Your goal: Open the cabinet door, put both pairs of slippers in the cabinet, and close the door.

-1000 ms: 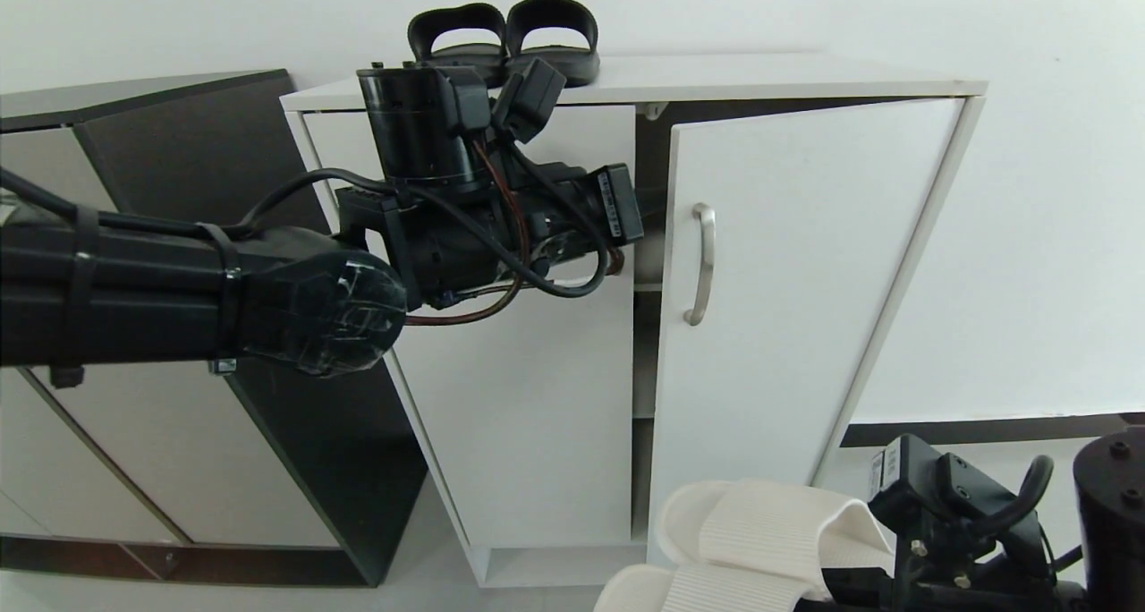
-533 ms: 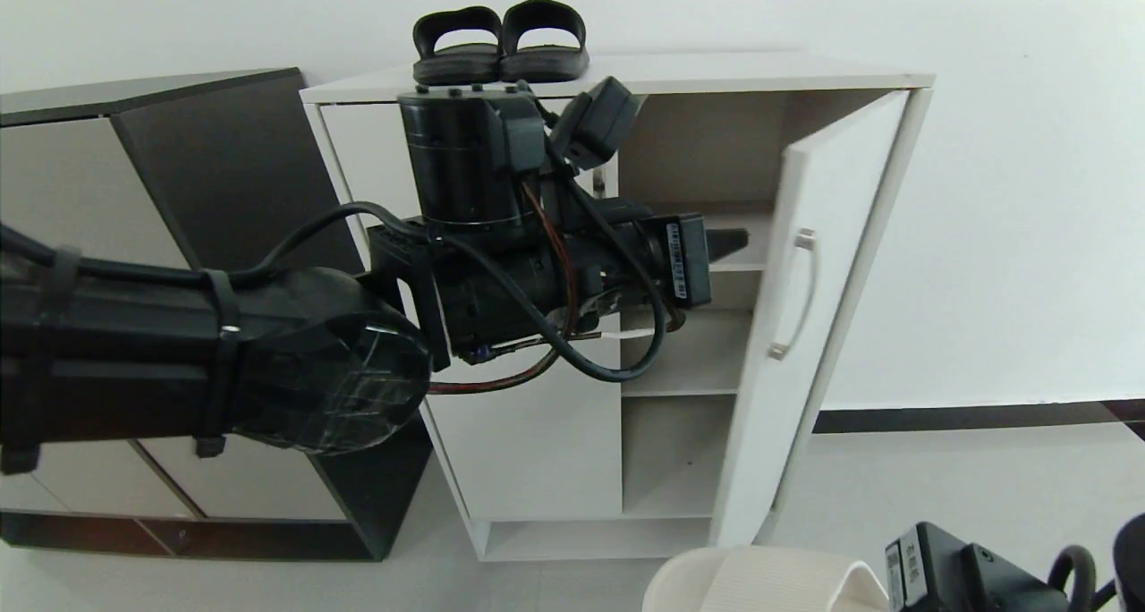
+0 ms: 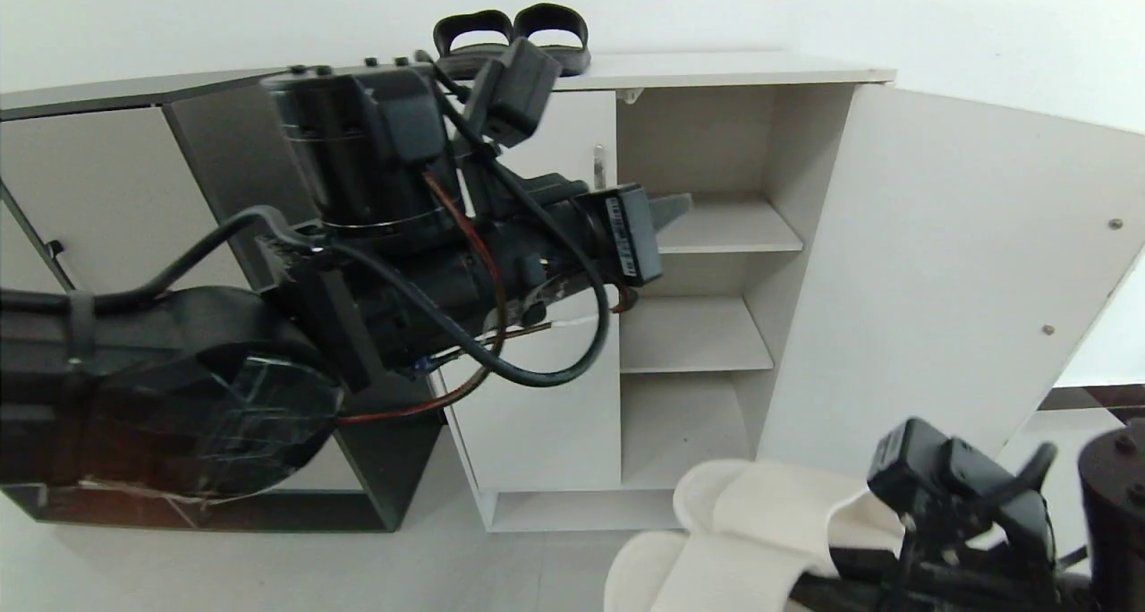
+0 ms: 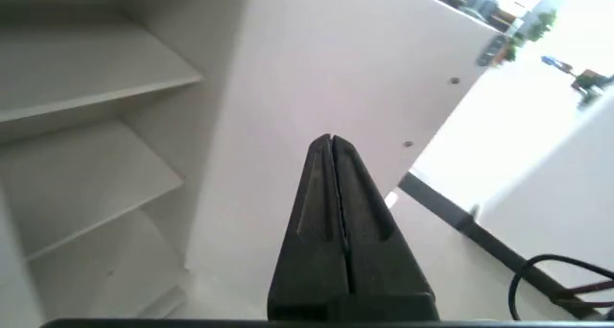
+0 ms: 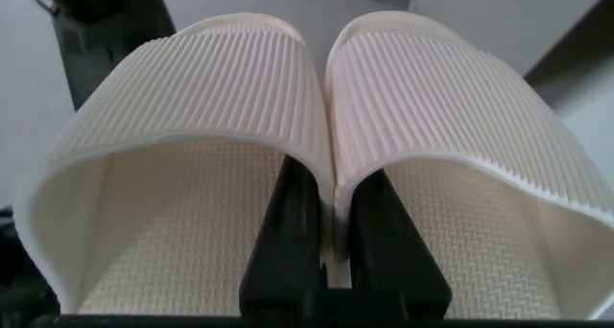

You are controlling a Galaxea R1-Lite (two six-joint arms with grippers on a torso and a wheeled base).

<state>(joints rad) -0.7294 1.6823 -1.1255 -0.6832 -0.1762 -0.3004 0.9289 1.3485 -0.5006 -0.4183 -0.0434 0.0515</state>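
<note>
White slippers (image 5: 230, 107), ribbed across the straps, sat in our right pincer (image 5: 334, 199), which grasped the pair with one finger inside each, the touching inner walls pinched between them, low in front of the cabinet (image 3: 716, 68). Our left pincer (image 4: 332, 153) was clenched, its fingers pressed flat together, before the upper shelf (image 3: 729, 229). The door (image 3: 939, 281) stood wide open at the right. Black slippers (image 3: 514, 32) lay side by side on the cabinet's top.
</note>
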